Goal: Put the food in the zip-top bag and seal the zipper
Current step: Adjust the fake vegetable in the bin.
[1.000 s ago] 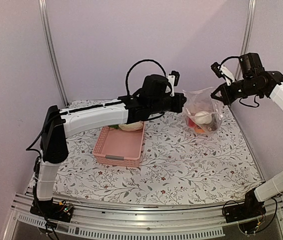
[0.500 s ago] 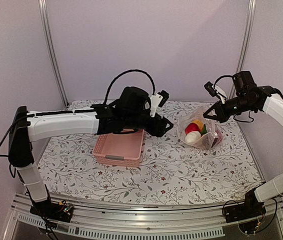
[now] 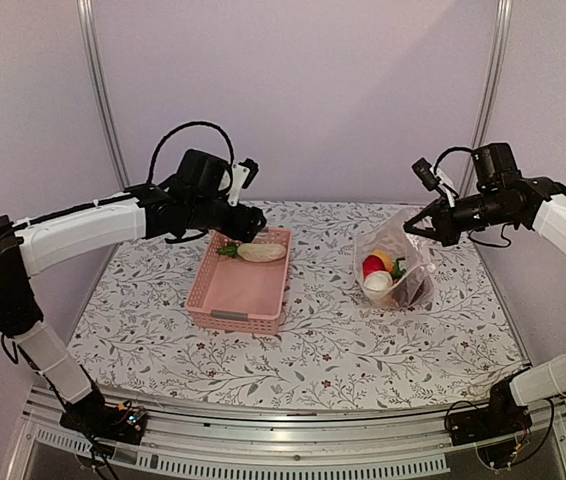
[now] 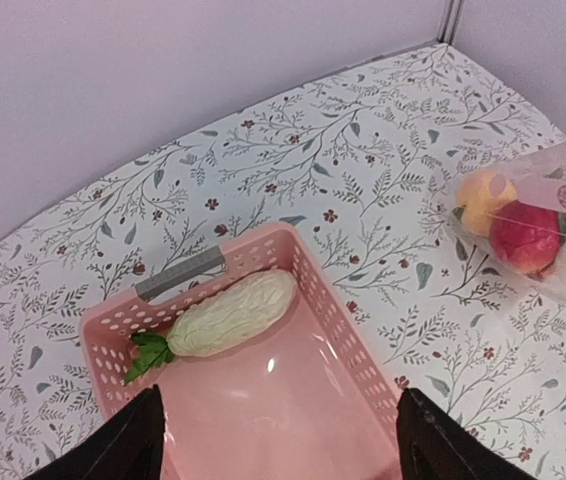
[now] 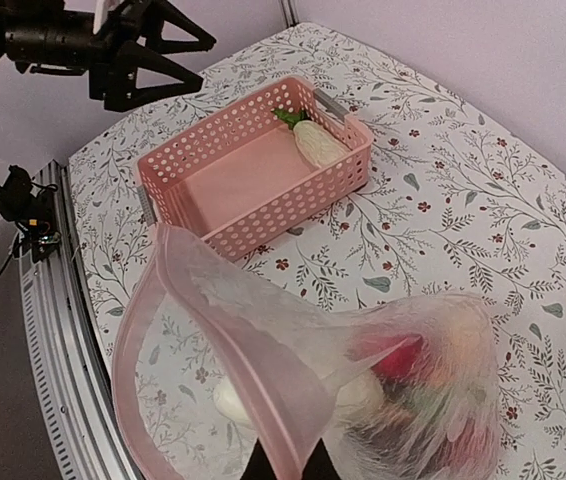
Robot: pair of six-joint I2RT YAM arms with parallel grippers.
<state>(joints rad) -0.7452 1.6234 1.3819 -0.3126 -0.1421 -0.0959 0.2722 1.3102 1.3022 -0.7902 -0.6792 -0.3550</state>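
The clear zip-top bag (image 3: 395,268) rests on the table at the right, holding red, yellow and white food (image 3: 376,270). My right gripper (image 3: 425,226) is shut on its upper edge and holds the mouth up. In the right wrist view the pale pink zipper (image 5: 225,345) loops open above my fingers (image 5: 263,466). One long white radish-like piece (image 4: 231,313) with green leaves lies at the far end of the pink basket (image 4: 363,365). My left gripper (image 4: 278,395) hovers open above the basket floor, empty. It appears as a black open claw (image 5: 153,50) in the right wrist view.
The pink lattice basket (image 3: 210,295) stands left of centre on the floral tablecloth. Purple walls and metal posts close the back and sides. A metal rail (image 3: 263,440) runs along the near edge. The bag (image 4: 538,225) lies to the basket's right.
My left gripper has opened and swung left, from the bag's mouth back to above the basket. My right gripper has lowered the bag a little.
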